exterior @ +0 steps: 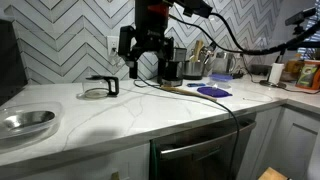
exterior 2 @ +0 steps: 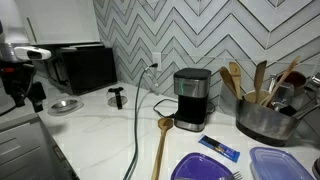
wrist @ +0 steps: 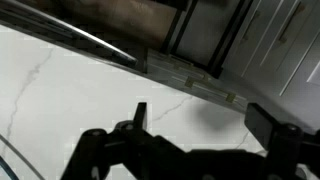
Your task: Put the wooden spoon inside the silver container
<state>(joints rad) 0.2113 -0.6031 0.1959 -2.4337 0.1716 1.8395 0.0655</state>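
The wooden spoon (exterior 2: 160,147) lies flat on the white counter in front of the dark coffee maker (exterior 2: 190,100), its bowl end next to the appliance's base. In an exterior view it is a thin tan line (exterior: 170,87). The silver container (exterior 2: 262,120) stands to the side of the coffee maker and holds several wooden utensils; it also shows in an exterior view (exterior: 194,70). My gripper (exterior: 143,68) hangs above the counter, open and empty, well away from the spoon. It also shows at the frame edge (exterior 2: 26,95). The wrist view shows the open fingers (wrist: 205,122) over bare counter near its front edge.
A wide shallow metal bowl (exterior: 26,122) sits near the counter edge. A glass coffee pot stands by the wall. A black cable (exterior 2: 136,130) runs across the counter. A blue plate (exterior 2: 205,168), a clear lid (exterior 2: 282,164) and a microwave (exterior 2: 82,68) are also there.
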